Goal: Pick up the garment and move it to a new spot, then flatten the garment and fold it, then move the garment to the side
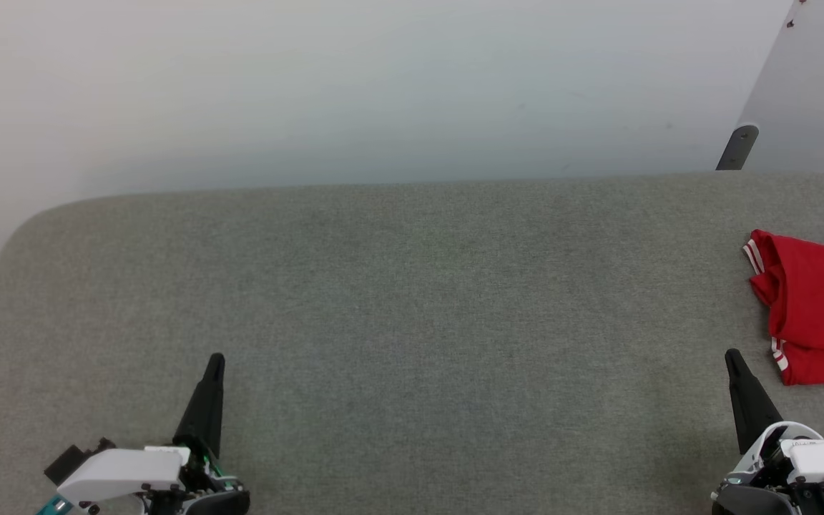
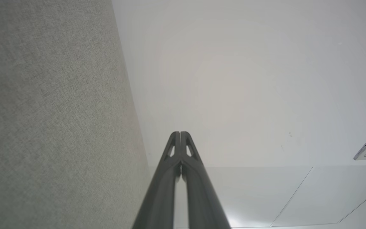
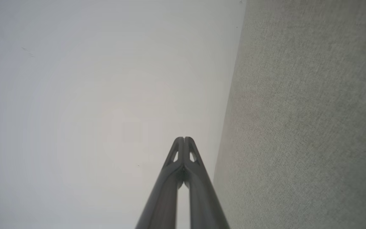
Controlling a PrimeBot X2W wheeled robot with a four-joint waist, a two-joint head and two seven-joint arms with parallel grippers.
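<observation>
1. Look first. The garment [image 1: 816, 315] lies as a small, folded red bundle at the far right of the grey table [image 1: 412, 300], at about 3 o'clock. Part of it runs off the edge of the head view.
2. Your left gripper [image 1: 215, 361] sits low at 7 o'clock and your right gripper [image 1: 732, 355] at 5 o'clock. Both have their fingers pressed together with no gap, and they hold nothing.
3. The shirt looks folded and put aside, so I think the job is almost done. Your part now is to leave it alone.
4. The bundle's lower corner is near the right tip, at its 4 o'clock, not touching.
5. If you move that arm, pull it straight back toward 6 o'clock — not sideways — so you don't drag the cloth.
</observation>
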